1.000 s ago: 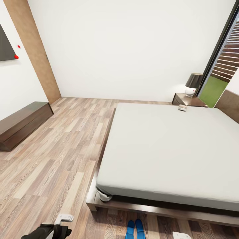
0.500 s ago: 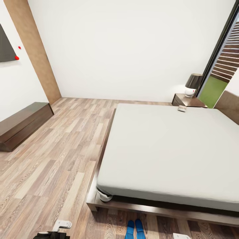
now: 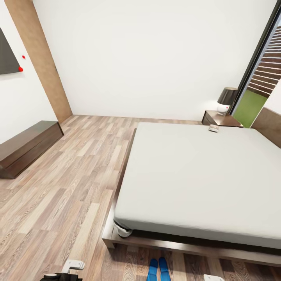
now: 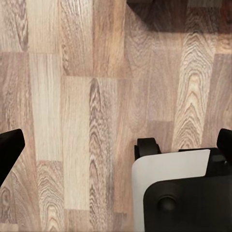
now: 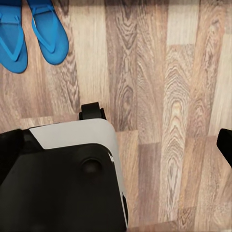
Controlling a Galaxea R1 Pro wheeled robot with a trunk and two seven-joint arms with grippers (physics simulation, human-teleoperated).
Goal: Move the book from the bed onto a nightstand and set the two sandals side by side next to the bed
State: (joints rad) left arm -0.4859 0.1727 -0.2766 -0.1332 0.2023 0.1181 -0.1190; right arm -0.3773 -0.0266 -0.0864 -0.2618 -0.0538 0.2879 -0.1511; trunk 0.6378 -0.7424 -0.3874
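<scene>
your view has crept forward: sandals slipping off at 6 o'clock, book on bed; both claws' state i cannot tell.

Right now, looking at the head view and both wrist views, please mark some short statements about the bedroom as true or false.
1. The book lies on the bed, near the corner closest to the nightstand. True.
2. The two sandals lie on the mattress. False: they lie side by side on the wood floor at the foot of the bed.
3. A lamp with a dark shade stands on the nightstand. True.
4. The right gripper holds one sandal. False: in the right wrist view both sandals lie on the floor, apart from the gripper.
5. The long cabinet stands beside the window. False: it stands along the left wall.
</scene>
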